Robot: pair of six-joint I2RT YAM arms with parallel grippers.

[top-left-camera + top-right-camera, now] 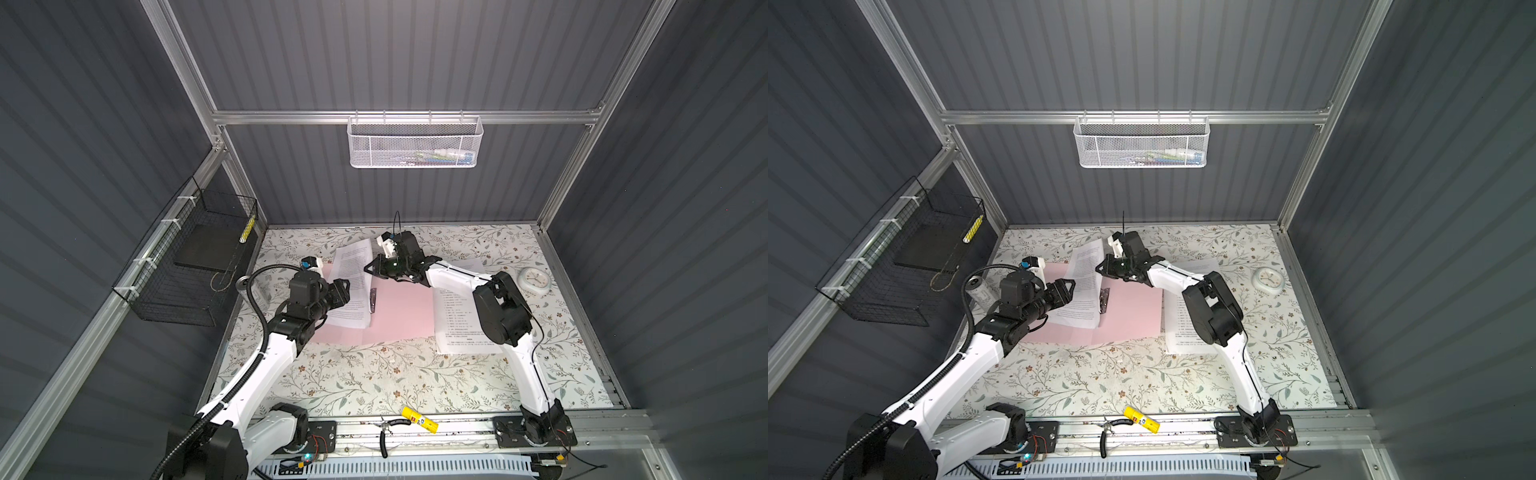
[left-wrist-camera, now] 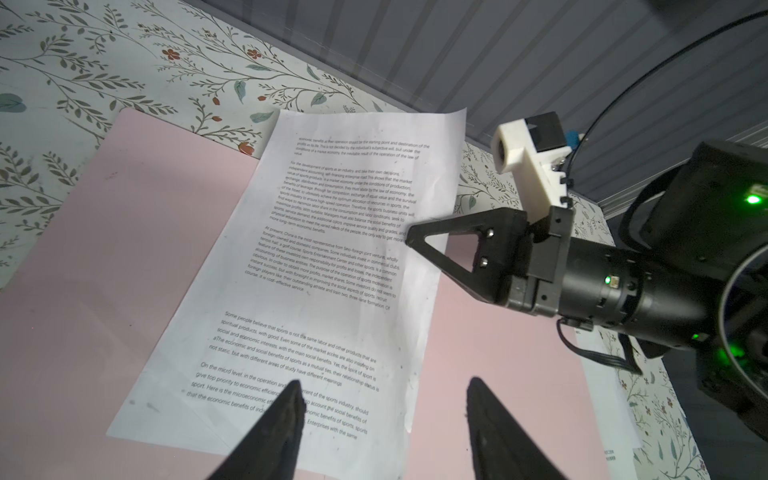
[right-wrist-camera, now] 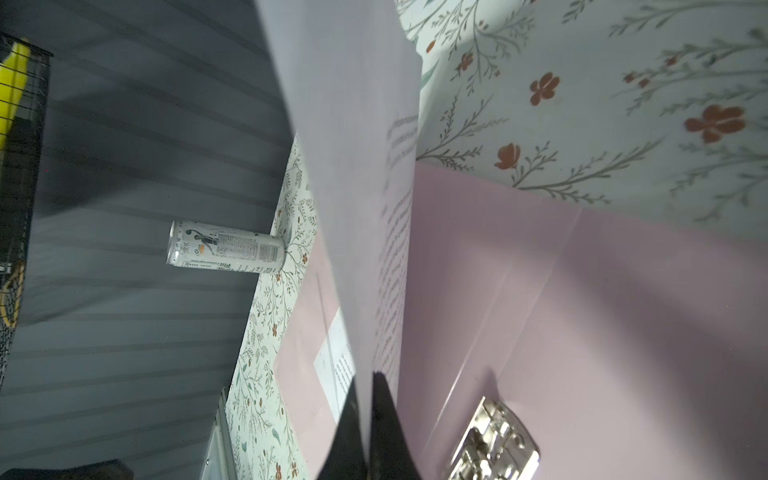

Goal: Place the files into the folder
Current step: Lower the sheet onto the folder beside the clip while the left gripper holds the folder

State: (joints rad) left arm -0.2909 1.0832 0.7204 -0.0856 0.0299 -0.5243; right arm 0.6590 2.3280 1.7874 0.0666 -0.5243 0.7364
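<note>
The pale pink folder (image 1: 399, 311) (image 1: 1129, 311) (image 2: 124, 249) (image 3: 582, 311) lies open on the floral table, its metal clip (image 1: 372, 300) (image 1: 1104, 300) (image 3: 494, 440) at the spine. One of the files, a white printed sheet (image 1: 353, 274) (image 1: 1086, 282) (image 2: 324, 266) (image 3: 345, 166), rests on the folder's left half. My right gripper (image 1: 368, 268) (image 1: 1098, 268) (image 2: 409, 241) (image 3: 365, 382) is shut on that sheet's right edge and holds the edge raised. My left gripper (image 1: 344, 287) (image 1: 1070, 286) (image 2: 384, 382) hovers open over the sheet's near end. More printed sheets (image 1: 457, 328) (image 1: 1183, 328) lie right of the folder, partly under my right arm.
A drink can (image 1: 980, 291) (image 3: 224, 249) stands at the table's left edge. A white clock (image 1: 536, 280) sits at the right. A yellow glue stick (image 1: 419, 419) and pliers (image 1: 384, 432) lie on the front rail. A black wire basket (image 1: 187, 257) hangs on the left wall.
</note>
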